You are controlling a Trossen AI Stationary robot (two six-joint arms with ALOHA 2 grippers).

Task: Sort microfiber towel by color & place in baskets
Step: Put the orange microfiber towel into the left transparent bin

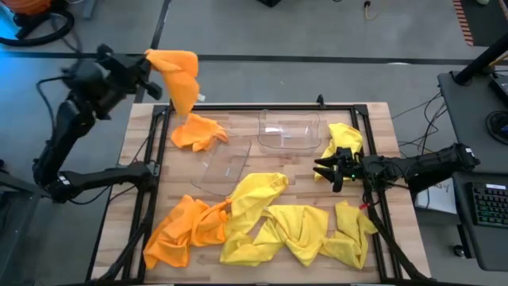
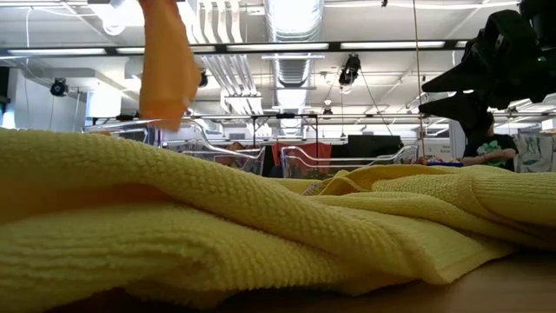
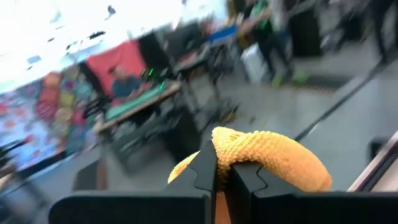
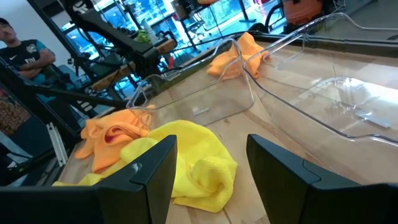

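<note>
From above: left gripper [image 1: 152, 70] raised at the far left corner of the worktop [image 1: 381, 127], fingers pinched on an orange towel [image 1: 178, 75] that hangs free in the air. Its own wrist camera confirms the pinch, both fingers [image 3: 205, 171] pressed together on a fold of orange cloth, with only blurred room behind.

Right gripper [image 1: 327, 168] low over the right side of the worktop, fingers part open, holding nothing. A yellow towel [image 1: 344, 143] lies just behind it. The right wrist camera shows both fingers [image 4: 155, 171] with yellow cloth lying between them on the wood.

Two clear baskets: one [image 1: 290, 127] upright near the far middle, the other [image 1: 222, 165] tipped at an angle beside it. The overhead view shows nothing inside either. A second orange towel [image 1: 198, 131] sits crumpled on the wood just left of the baskets.

Near edge: an orange heap [image 1: 184, 230] at left, yellow towels [image 1: 294, 226] strung across to the right.

Table-height camera is mostly blocked by yellow cloth [image 2: 261, 235] up close; the hanging orange towel shows at top left.

A person [image 4: 28, 50] with folded arms stands beyond the worktop, visible from the right wrist.
</note>
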